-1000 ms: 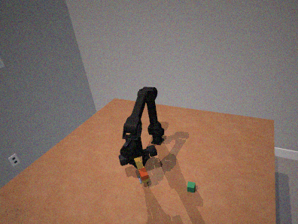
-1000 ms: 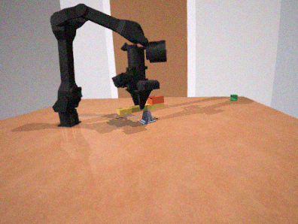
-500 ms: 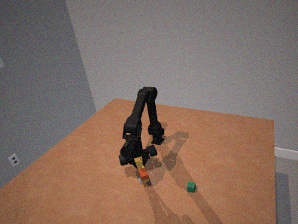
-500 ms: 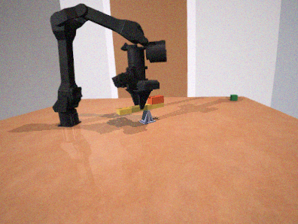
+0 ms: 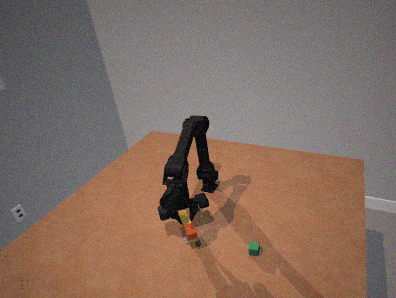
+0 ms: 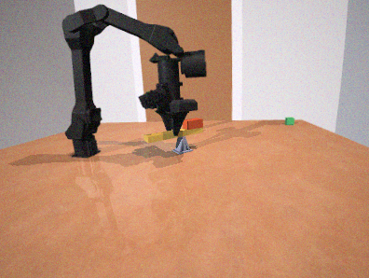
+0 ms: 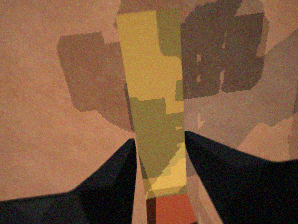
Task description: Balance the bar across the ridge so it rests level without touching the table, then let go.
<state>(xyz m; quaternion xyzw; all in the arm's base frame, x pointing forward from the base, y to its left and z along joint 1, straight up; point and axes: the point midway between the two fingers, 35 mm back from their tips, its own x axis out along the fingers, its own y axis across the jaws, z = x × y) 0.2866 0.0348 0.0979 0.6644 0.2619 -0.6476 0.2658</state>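
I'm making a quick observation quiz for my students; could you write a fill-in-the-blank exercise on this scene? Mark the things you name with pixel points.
1. The long bar (image 5: 184, 216) (image 6: 156, 137) (image 7: 150, 60) is coloured ____.
2. The block (image 5: 191, 231) (image 6: 194, 123) (image 7: 174, 209) on top of the bar is coloured ____.
3. The small cube (image 5: 254, 249) (image 6: 290, 121) standing apart is coloured ____.

Missing words: yellow; red-orange; green.
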